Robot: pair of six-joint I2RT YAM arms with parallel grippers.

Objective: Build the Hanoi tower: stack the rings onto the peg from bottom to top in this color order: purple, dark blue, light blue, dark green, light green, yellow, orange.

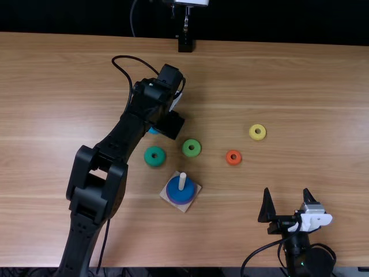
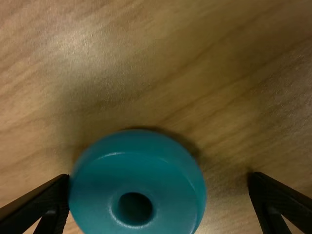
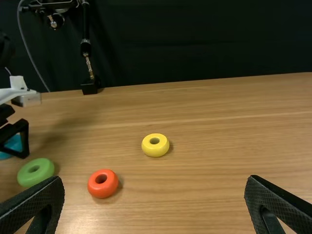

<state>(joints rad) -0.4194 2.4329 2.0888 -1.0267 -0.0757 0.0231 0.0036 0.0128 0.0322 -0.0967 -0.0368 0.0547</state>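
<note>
Seven rings (image 1: 179,193), one peg (image 1: 182,180)

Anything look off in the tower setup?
No visible damage. Purple and dark blue are on the peg in order. Only oddity: light blue is off-centre between the open left gripper's fingers, close by one and well clear of the other.

Black cloth (image 3: 204,44) backs the wooden table (image 1: 311,81); a post (image 3: 86,47) stands near.
</note>
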